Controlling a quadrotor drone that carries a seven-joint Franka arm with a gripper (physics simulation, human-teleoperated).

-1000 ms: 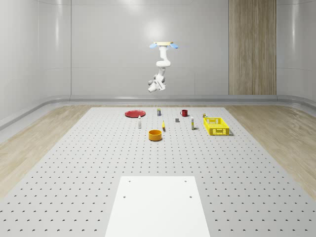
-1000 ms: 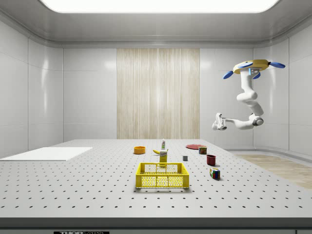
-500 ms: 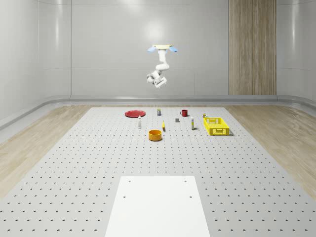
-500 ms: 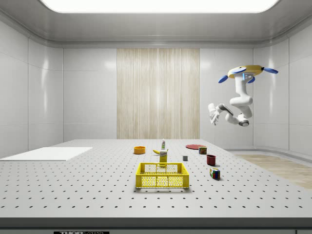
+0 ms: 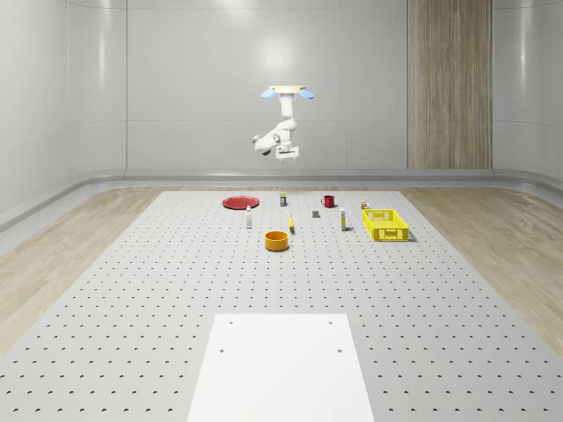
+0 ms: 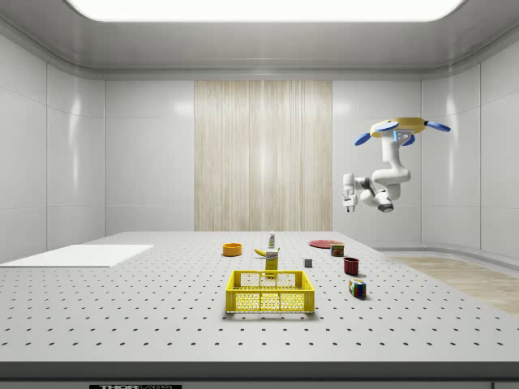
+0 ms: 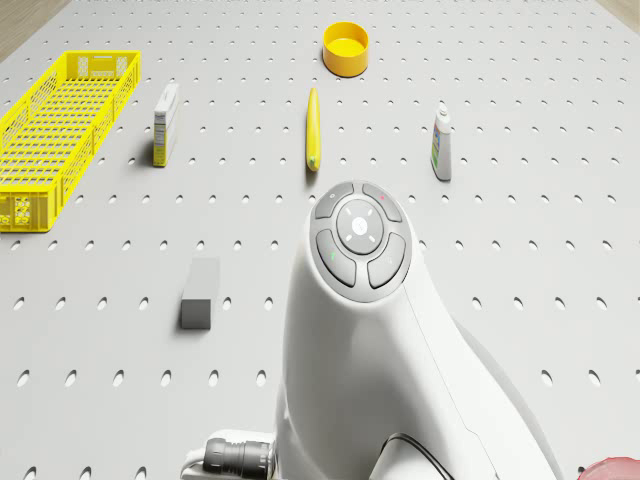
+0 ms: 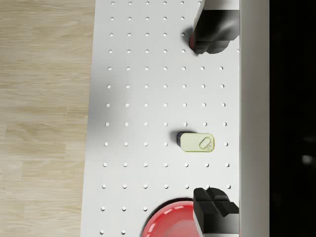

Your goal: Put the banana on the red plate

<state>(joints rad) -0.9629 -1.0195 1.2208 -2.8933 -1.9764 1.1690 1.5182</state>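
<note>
The banana lies flat on the perforated table, between the orange bowl and the far objects. The red plate rests near the table's far edge, toward the whole-scene view's left. The drone hovers high above that far end, with its arm folded beneath it. My gripper points downward, well above the table. Its fingers stand wide open with nothing between them. Far below, in the wrist view, lie the plate and a tin can.
A yellow basket, red mug, small bottle, carton, grey block and puzzle cube stand around the banana. A white panel covers the near table. Wooden floor borders the far edge.
The drone has shifted toward the side view's left and sunk a little. The arm has folded up closer under the drone, and the gripper has swung to point down.
</note>
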